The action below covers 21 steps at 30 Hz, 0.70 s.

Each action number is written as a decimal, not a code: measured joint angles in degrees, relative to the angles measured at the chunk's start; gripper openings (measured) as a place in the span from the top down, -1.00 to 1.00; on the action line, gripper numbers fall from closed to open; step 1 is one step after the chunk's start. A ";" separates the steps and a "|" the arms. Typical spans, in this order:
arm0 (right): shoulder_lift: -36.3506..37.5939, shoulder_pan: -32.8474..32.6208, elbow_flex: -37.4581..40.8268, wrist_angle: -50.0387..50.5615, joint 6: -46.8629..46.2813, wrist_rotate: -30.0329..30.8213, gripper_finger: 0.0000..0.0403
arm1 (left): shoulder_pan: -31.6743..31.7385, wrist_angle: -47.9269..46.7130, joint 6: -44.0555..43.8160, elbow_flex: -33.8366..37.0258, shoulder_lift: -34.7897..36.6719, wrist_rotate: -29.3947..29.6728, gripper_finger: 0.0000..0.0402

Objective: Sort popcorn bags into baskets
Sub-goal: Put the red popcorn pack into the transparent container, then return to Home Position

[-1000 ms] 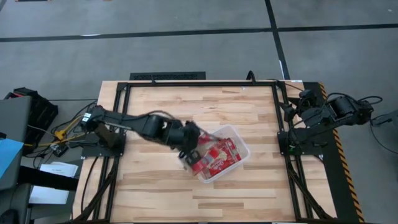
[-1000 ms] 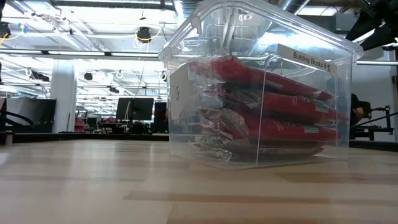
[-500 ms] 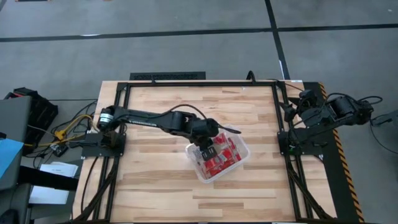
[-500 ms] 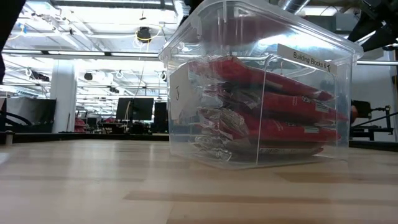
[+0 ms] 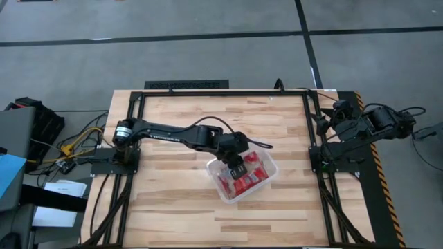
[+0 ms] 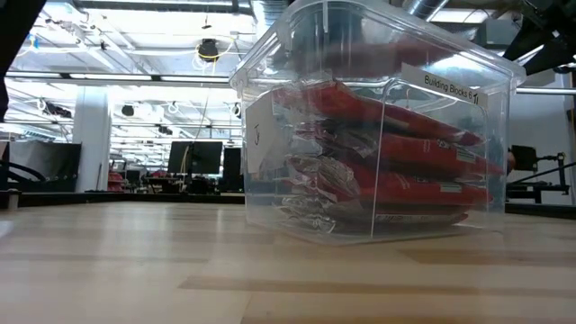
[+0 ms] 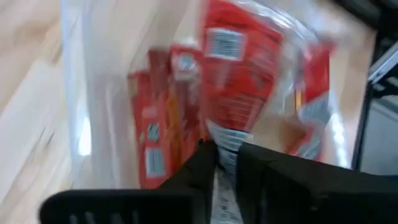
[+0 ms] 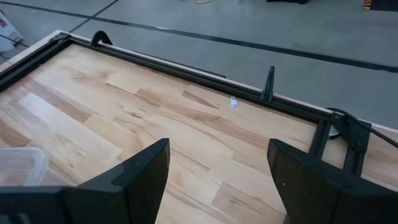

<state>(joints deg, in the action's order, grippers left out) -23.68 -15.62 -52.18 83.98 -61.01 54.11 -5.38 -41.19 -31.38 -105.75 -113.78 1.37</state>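
A clear plastic tub (image 5: 271, 173) stands on the wooden table right of centre, and the low view shows it close up (image 6: 378, 135). Several red popcorn bags (image 5: 250, 181) lie stacked inside it (image 6: 387, 171). My left gripper (image 5: 237, 168) hangs over the tub's inside, shut on one more red bag (image 7: 239, 81) that reaches ahead of the fingers above the others (image 7: 155, 137). My right gripper (image 5: 325, 123) waits by the table's right edge, open (image 8: 219, 146), with nothing between its fingers. My left gripper pinches the bag's grey crimped end (image 7: 225, 140) between its two fingers. The fingers come slanting down from the table's left side. The bag stretches away from the fingers into the tub. Whether its far end lies on the other bags I cannot tell.
A black metal frame (image 5: 221, 92) runs around the tabletop. Bare wood (image 5: 173, 207) lies on all sides of the tub. Cables and boxes (image 5: 41, 138) sit off the table's left edge. The tub's side carries a white label (image 6: 450, 87).
My left gripper has gone from the tub's left rim toward the table's right edge and down, carrying the red bag over the tub's inside. The tub and the stacked bags have stayed in place.
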 joint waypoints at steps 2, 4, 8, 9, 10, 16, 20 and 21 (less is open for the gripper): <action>-0.02 0.00 0.00 -0.03 0.00 -0.02 -0.47 | -0.16 1.15 0.32 -0.04 0.04 0.64 0.79; -0.02 0.00 0.00 -0.03 -0.02 -0.02 -0.47 | -0.16 0.88 0.26 -0.02 0.04 0.33 0.66; -0.02 0.00 0.00 -0.04 -0.02 -0.02 -0.47 | -0.09 2.63 1.23 -0.02 0.07 -4.21 0.38; -0.02 0.00 0.00 -0.04 -0.02 -0.04 -0.47 | -0.09 2.66 1.25 -0.02 0.07 -4.62 0.31; -0.02 0.00 0.00 -0.04 -0.02 -0.02 -0.47 | -0.07 2.62 1.21 -0.02 0.07 -4.69 0.24; -0.02 -0.01 0.00 -0.86 -0.02 -0.02 -0.47 | 1.76 2.25 -2.11 -2.26 0.41 -9.06 -0.03; -0.02 -0.11 0.00 -4.70 3.38 0.03 -0.47 | 3.39 1.67 0.26 -9.95 1.60 -15.70 -0.06; -0.02 -0.11 0.00 -6.41 5.06 0.16 -0.47 | 3.88 1.26 1.06 -12.41 1.89 -17.31 -0.06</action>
<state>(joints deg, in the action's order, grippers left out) -23.70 -15.73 -52.18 77.57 -55.96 54.26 -1.50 -39.93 -30.32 -118.16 -111.89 -15.93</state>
